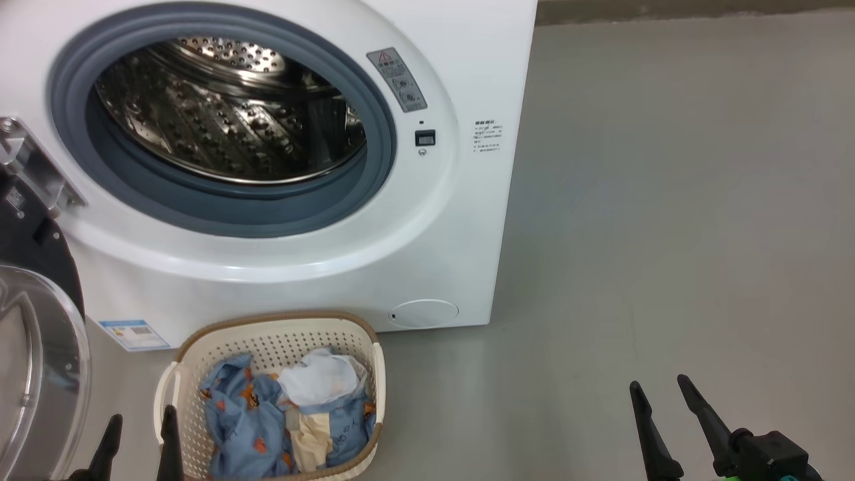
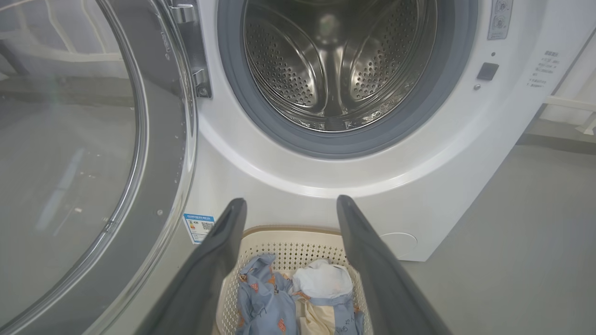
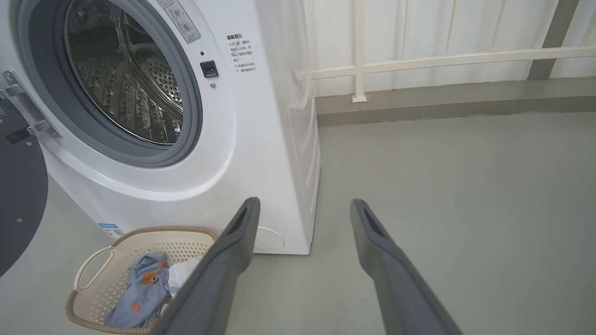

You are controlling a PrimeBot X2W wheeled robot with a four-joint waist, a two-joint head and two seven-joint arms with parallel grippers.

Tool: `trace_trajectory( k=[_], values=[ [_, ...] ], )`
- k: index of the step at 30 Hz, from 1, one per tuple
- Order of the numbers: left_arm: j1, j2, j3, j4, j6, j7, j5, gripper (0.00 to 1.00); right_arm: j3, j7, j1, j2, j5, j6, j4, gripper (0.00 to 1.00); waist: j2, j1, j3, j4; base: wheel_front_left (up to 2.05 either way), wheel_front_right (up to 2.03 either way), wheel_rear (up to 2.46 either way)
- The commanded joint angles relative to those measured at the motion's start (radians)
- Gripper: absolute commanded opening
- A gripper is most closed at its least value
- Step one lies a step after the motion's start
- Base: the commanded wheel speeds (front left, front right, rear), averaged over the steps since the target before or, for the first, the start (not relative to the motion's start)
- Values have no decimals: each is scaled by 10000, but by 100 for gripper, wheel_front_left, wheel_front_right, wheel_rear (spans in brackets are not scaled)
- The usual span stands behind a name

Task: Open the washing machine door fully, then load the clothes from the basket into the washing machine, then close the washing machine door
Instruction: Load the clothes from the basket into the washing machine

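Washing machine door [image 1: 40, 361] hangs open at the left of the washing machine [image 1: 427, 220]. Basket [image 1: 280, 334] sits on the floor [image 1: 668, 234] just before the machine's front, with the clothes [image 1: 267, 414] piled inside. Left gripper [image 1: 142, 414] is spread wide, holding nothing, by the basket's left handle; right gripper [image 1: 658, 382] is likewise wide, over floor well right of the basket.

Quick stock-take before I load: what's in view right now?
washing machine: one, white, on the grey floor
washing machine door: one, black rim, clear glass, swung open at left
drum: one, steel, inside the machine's opening
basket: one, cream, brown rim, before the machine
clothes: one pile, blue with orange prints, white, cream, in the basket
label: one, blue, low on machine front
flap: one, white, low on machine front
railing: one, white, beyond the machine
left tool: one, dark, open, beside the basket
right tool: one, dark, open, over floor
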Motion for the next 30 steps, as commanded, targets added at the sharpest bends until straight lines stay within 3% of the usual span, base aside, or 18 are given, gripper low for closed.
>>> trace_trajectory(
  k=[1, 21, 30],
  values=[
    [-440, 264, 278, -204, -23, -91, -128, 100, 268, -120, -313, -68, -89, 16, -289, 100, 0, 0, 247, 26, 0, 0, 0],
    [-1461, 1325, -247, 34, -26, -91, -1354, 100, 339, -120, -992, -68, -89, 16, -583, 100, 0, 0, 2356, -40, 0, 0, 0],
    [-2314, 1980, -686, 892, -26, -91, -2071, 100, 406, -120, -1309, -68, -98, 16, -721, 100, 0, 0, 3371, -167, 0, 0, 0]
  ],
)
